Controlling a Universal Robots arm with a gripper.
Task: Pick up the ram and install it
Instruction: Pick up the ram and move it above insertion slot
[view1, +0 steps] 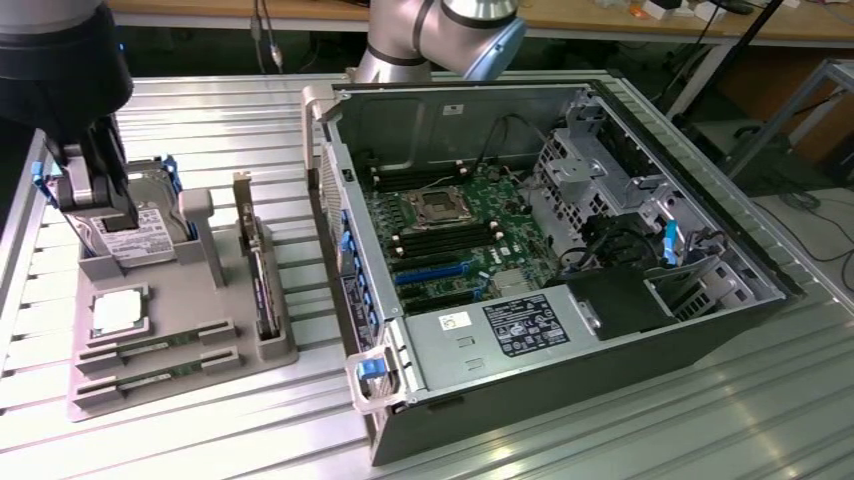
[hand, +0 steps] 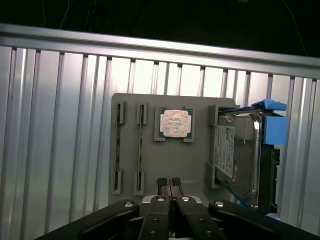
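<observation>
Two ram sticks lie in slots on the grey holder tray (view1: 254, 350): one ram stick (view1: 158, 348) (hand: 140, 150) and, beside it, a second ram stick (view1: 158, 378) (hand: 118, 150). Each is a thin, long, green board. My gripper (hand: 169, 187) hangs above the tray, its fingertips pressed together with nothing between them. In the exterior view the gripper (view1: 91, 205) is over the tray's far end near the hard drive, well apart from the ram. The open computer case (view1: 534, 240) lies at the exterior view's right, with the motherboard's dark ram slots (view1: 447, 245) exposed.
On the tray also sit a silver hard drive (view1: 134, 240) (hand: 235, 155) with blue clips, a CPU (view1: 118, 310) (hand: 175, 123), and an upright expansion card (view1: 256, 270). The ribbed metal table (view1: 641, 420) runs around everything. The case walls (view1: 400, 330) stand between tray and motherboard.
</observation>
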